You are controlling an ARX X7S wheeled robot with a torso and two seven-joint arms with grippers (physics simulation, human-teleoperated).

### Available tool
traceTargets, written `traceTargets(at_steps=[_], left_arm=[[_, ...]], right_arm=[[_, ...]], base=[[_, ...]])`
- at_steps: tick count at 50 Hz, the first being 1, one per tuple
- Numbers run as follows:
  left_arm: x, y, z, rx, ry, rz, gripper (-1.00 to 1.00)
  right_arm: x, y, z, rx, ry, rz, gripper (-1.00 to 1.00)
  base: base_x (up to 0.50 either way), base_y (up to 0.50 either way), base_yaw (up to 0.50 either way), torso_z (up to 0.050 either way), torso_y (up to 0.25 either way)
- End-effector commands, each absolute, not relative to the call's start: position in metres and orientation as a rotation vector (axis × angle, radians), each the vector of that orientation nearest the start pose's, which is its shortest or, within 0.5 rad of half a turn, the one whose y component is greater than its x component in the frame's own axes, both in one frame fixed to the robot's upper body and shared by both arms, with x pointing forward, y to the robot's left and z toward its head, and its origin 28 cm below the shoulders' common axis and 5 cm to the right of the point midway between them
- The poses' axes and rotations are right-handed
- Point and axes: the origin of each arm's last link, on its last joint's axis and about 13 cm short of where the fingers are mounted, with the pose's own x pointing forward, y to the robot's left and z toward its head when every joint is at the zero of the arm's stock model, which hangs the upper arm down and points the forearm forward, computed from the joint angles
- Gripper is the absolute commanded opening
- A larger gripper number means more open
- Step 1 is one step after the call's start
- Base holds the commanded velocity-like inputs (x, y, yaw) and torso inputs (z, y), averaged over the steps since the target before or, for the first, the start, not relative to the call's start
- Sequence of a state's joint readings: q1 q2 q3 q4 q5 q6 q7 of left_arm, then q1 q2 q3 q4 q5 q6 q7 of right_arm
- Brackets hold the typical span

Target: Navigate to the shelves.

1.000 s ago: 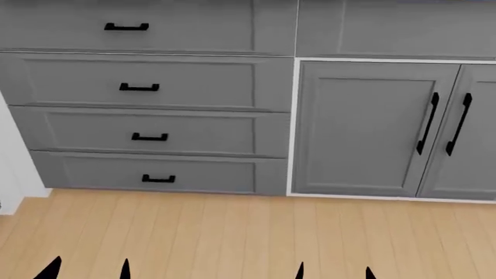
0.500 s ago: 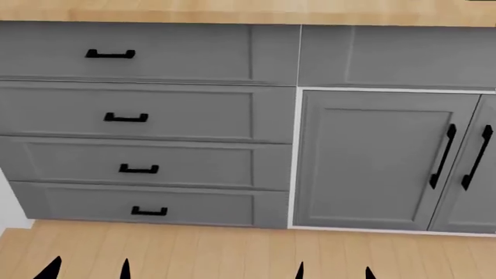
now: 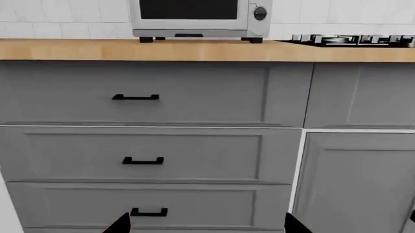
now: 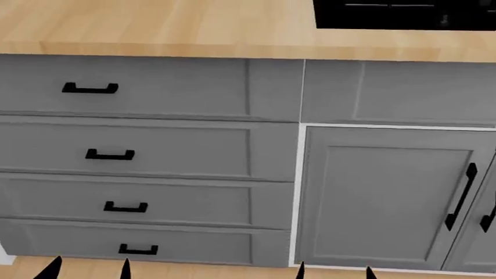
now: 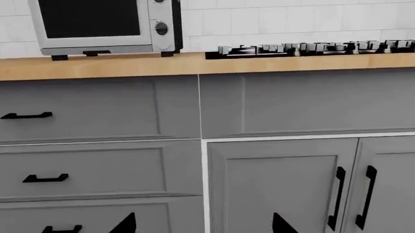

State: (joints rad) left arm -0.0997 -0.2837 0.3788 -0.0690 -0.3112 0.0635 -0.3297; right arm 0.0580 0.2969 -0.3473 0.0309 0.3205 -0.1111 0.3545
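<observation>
— Far left of the head view first?
— Left gripper low at the bottom edge. Only two black fingertips poking up, spread apart, holding nothing.
— Pointing where?
— Straight ahead at a stack of four grey drawers, each with a short black handle. No contact with them.
— And above?
— Wooden countertop across the top of the frame, with a black cooktop sunk in at the upper right.
— Moving right?
— Right gripper, also at the bottom edge, level with the left one. Tips parted the same way, released, empty. Aimed at a grey cabinet door with a long vertical handle at its right side.
— Anything more from the wrist views?
— From the left wrist, parted tips low in frame, facing the drawers. Microwave on the counter at the top. From the right wrist, the same microwave at upper left, cooktop knobs to its right, double doors at lower right.
— Shelves?
— Cannot tell where from these views.
</observation>
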Motion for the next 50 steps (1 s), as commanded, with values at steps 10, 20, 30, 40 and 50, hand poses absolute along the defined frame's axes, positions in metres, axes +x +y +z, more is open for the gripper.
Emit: traceTargets(at_steps=[10, 20, 30, 40, 50], left_arm=[[0.2205, 0.2036, 0.0117, -0.005, 0.017, -0.012, 1.0], [0.2212, 0.2042, 0.0112, -0.004, 0.017, -0.012, 1.0], [0.221, 0.2042, 0.0113, -0.002, 0.016, -0.012, 1.0], [0.221, 0.2036, 0.0114, -0.005, 0.016, -0.013, 1.0], [0.2207, 0.2036, 0.0117, -0.005, 0.016, -0.012, 1.0]], right_arm=[[0.2132, -0.1012, 0.0155, 0.032, -0.03, -0.034, 1.0], [0.214, -0.1007, 0.0148, 0.033, -0.029, -0.034, 1.0], [0.2137, -0.1007, 0.0152, 0.033, -0.026, -0.038, 1.0], [0.2134, -0.1014, 0.0156, 0.032, -0.027, -0.038, 1.0], [0.2131, -0.1013, 0.0156, 0.031, -0.028, -0.037, 1.0]], base=[[0.01, -0.5, 0.0, 0.0, 0.001], [0.01, -0.5, 0.0, 0.0, 0.0], [0.01, -0.5, 0.0, 0.0, 0.001], [0.01, -0.5, 0.0, 0.0, 0.0], [0.01, -0.47, 0.0, 0.0, 0.001]])
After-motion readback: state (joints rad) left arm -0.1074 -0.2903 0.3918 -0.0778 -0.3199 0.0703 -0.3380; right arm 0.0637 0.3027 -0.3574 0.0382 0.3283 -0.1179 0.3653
